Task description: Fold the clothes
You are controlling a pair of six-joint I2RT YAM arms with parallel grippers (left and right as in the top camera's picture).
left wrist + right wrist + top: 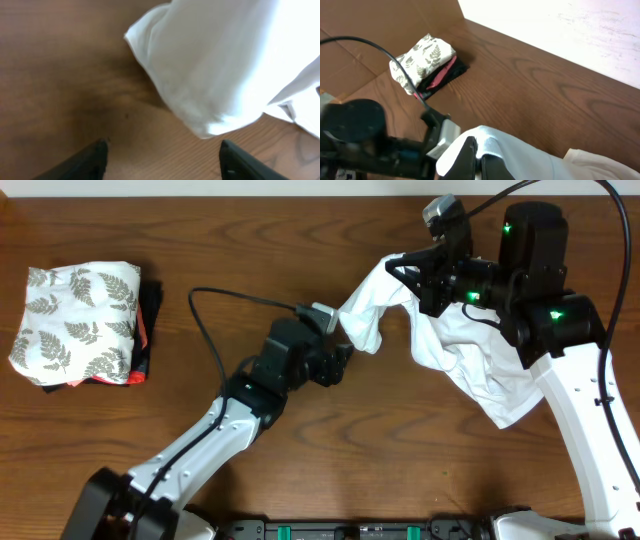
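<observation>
Right fingers [468, 157] clamped on T-shirt [470, 370] (cloth bunched); left fingers [92, 162] spread, empty, just short.

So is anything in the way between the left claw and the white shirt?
No, nothing visible. The left claw is open, with only bare table between it and the white T-shirt, whose hanging fold is just ahead. The right claw holds the shirt up.

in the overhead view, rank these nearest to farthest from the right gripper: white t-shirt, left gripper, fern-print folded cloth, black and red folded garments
1. White T-shirt, gripped in the right gripper.
2. Left gripper, centre.
3. Fern-print folded cloth and black and red folded garments beneath it, far left: too close to call.
</observation>
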